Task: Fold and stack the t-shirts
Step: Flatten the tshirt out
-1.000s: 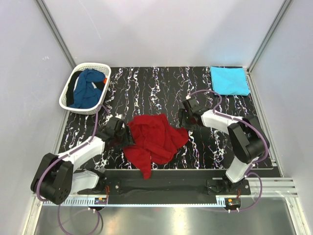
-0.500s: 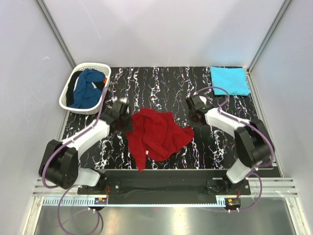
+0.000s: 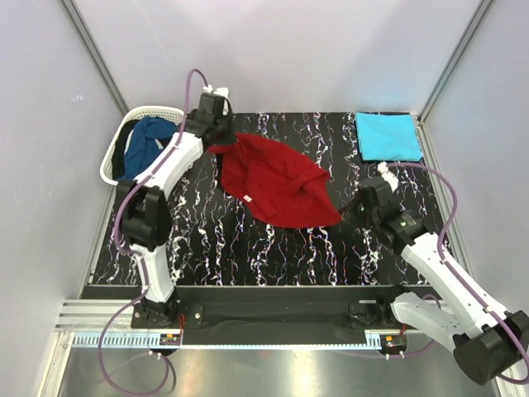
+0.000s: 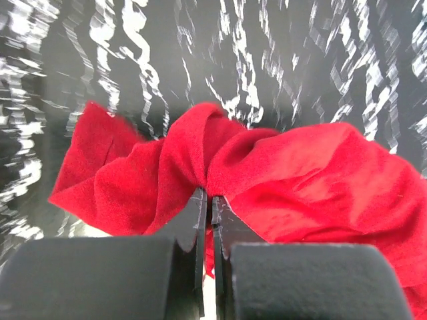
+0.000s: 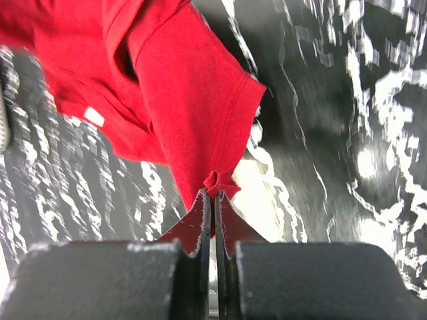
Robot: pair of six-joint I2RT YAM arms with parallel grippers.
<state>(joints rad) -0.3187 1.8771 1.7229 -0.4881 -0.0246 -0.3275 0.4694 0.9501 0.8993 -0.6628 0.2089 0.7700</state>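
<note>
The deep red t-shirt (image 3: 277, 184) hangs stretched above the black marbled table between both grippers. My left gripper (image 3: 216, 142) is shut on one bunched edge of the red t-shirt (image 4: 280, 180) at the back left. My right gripper (image 3: 347, 213) is shut on a hem corner of the red t-shirt (image 5: 193, 127) at the right. A turquoise t-shirt (image 3: 387, 136) lies folded flat at the back right corner. A dark blue t-shirt (image 3: 147, 149) lies crumpled in the white basket (image 3: 111, 165) at the back left.
The white lattice basket stands at the table's left rear edge, close behind the raised left arm. Grey walls enclose the table on three sides. A metal rail runs along the front by the arm bases.
Both grippers closed on the red t-shirt and lifted it off the table. The left went to the back left, the right came forward and to the right, pulling the cloth out between them.
</note>
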